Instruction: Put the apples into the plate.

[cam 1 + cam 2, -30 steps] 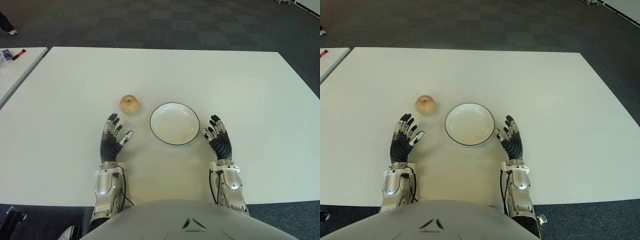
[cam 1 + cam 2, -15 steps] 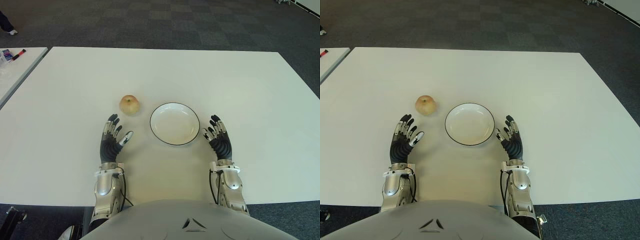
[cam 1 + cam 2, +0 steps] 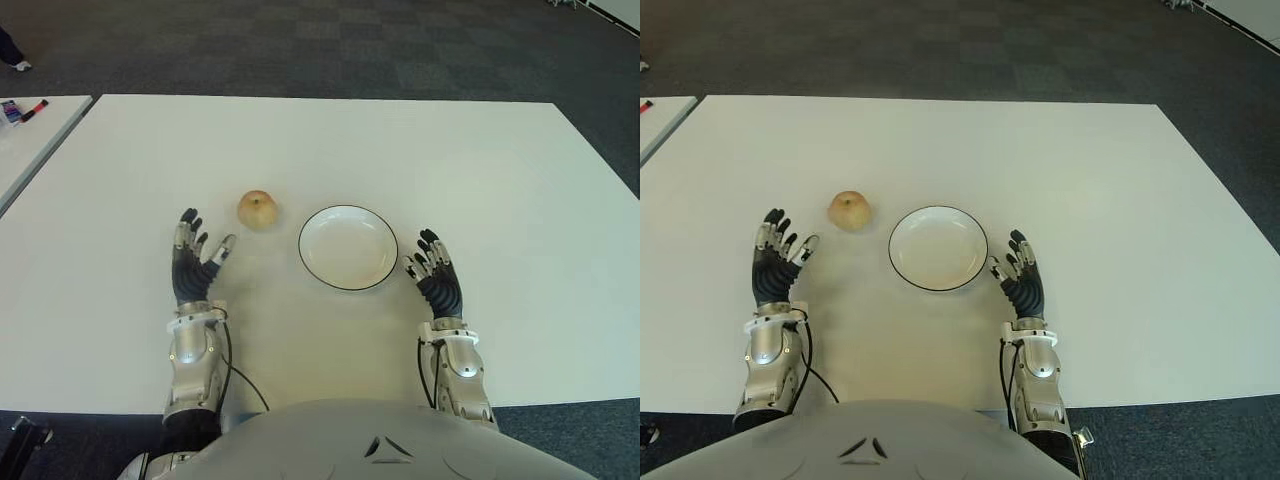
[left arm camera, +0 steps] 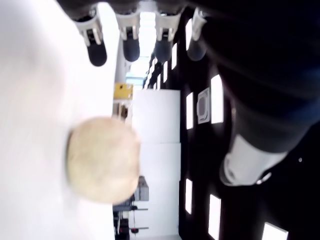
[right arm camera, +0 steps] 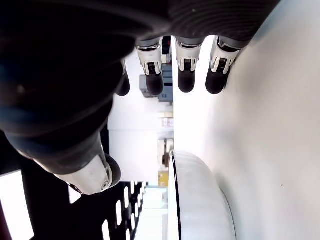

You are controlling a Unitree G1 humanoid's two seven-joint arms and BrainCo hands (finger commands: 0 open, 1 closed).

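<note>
On a wide white bench (image 3: 400, 140), the robot's left hand (image 3: 192, 262) hovers with fingers spread and empty, just short of a single pale yellow-tan apple (image 3: 258, 209), the only one in view. The apple sits just left of one round white plate with a thin black rim (image 3: 349, 283), which holds nothing. The right hand (image 3: 432, 272), likewise open and empty, shows just right of the plate. A sound pickup would likely mean reaching forward, closing the fingers evenly around the fruit so it cannot roll, then carrying it the short way right into the plate.
</note>
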